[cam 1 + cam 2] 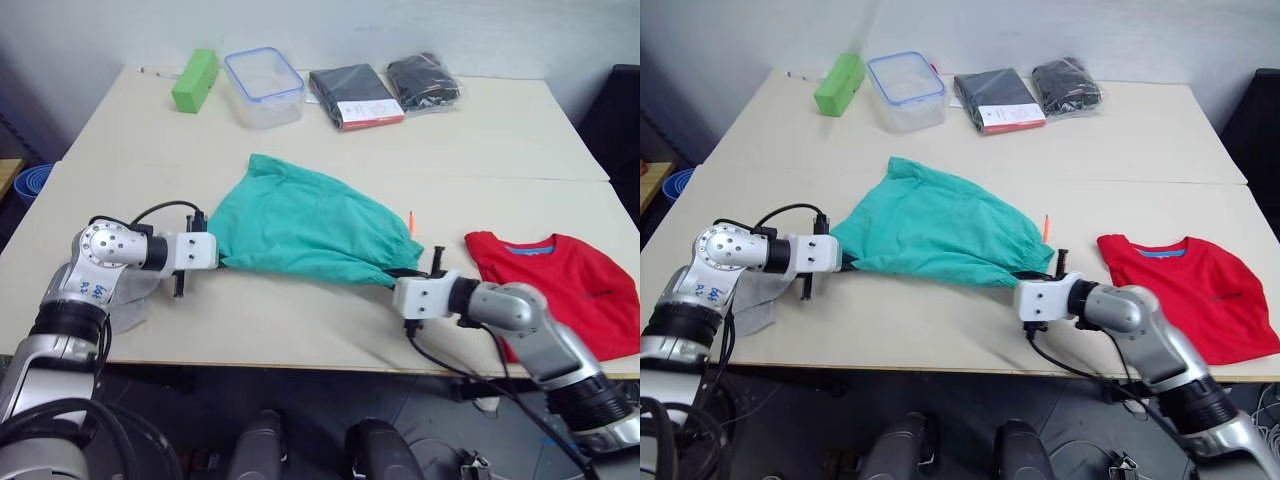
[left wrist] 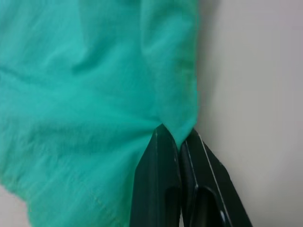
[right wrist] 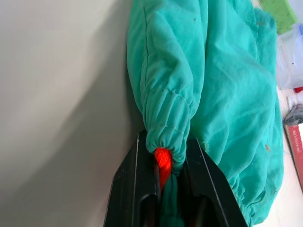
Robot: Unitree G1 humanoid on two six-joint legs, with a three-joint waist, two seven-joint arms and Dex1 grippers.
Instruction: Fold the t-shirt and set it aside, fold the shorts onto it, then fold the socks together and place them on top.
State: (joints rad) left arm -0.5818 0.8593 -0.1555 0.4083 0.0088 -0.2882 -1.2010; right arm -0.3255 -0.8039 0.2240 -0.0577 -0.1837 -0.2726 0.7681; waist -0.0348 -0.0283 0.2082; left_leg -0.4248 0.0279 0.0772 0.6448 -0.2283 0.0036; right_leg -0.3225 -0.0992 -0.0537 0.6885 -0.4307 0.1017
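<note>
Pinching the limp, light shorts [image 1: 300,225] at two near corners: left claw [image 2: 177,142] clamps the hem, right claw [image 3: 165,163] clamps waistband and orange drawstring [image 3: 163,168].

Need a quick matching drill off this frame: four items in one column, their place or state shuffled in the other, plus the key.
Items
1. shorts
2. t-shirt
3. green block
4. clear container

Place or state
A. lying folded at the table's near right edge
B. at the far side of the table, blue rim, between the green block and the black packaged clothes
C. held at both ends, by the left claw and the right claw
D. far left corner of the table

Pairs: 1-C, 2-A, 3-D, 4-B
</note>
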